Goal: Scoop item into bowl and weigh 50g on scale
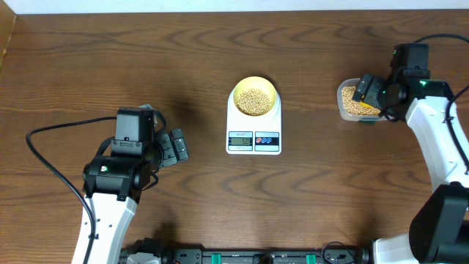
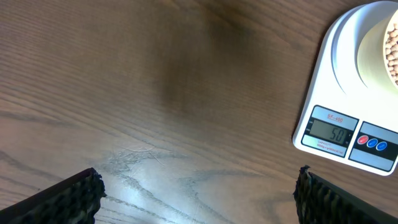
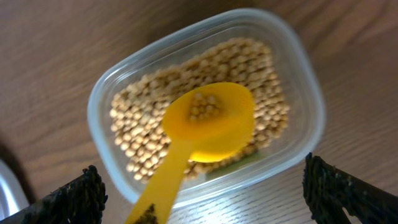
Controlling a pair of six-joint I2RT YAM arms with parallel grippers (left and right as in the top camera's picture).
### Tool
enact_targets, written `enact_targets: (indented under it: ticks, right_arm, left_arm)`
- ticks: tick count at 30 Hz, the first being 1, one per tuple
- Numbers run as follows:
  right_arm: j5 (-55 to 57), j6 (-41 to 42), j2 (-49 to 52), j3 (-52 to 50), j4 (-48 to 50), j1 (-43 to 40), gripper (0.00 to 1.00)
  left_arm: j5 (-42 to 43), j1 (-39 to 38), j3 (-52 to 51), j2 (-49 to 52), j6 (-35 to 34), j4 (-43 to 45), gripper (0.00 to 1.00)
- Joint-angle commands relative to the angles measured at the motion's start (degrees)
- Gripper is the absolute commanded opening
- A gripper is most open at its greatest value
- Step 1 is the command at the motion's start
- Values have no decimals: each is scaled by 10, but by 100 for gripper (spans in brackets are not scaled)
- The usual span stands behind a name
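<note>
Basically done, I'd judge: scale at table centre reads 50. Clear tub by right edge holds scoop; right gripper wide above it, left gripper wide, empty. Bowl on scale, beans inside.

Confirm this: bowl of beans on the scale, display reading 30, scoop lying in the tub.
The display reads 50, not 30, per the left wrist view. The bowl of beans is on the scale; the scoop lies in the tub.

Robotics lab bench; wood-grain table flanked by cabled robot arms.
</note>
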Motion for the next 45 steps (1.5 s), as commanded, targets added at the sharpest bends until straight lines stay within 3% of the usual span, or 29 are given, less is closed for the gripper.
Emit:
enact_targets:
  ticks: [1, 6, 11, 20, 26, 33, 45]
  right_arm:
    - [-20, -45, 5, 11, -1, 18, 99]
    - [-5, -45, 5, 11, 22, 25, 99]
    - [85, -15, 5, 11, 41, 25, 99]
    - [68, -23, 4, 11, 48, 25, 99]
    - [-4, 1, -12, 12, 61, 23, 99]
    - [-38, 31, -97, 12, 36, 23, 99]
    - [-37, 30, -274, 11, -98, 25, 99]
  left_arm:
    - [-10, 3, -1, 2, 5, -2, 100]
    - [-10, 3, -1, 2, 5, -2, 100]
    - [-10, 3, -1, 2, 5, -2, 100]
    - [-10, 3, -1, 2, 5, -2, 100]
    - [-10, 3, -1, 2, 5, -2, 100]
    - [-10, 3, -1, 2, 5, -2, 100]
    - [-10, 3, -1, 2, 5, -2, 100]
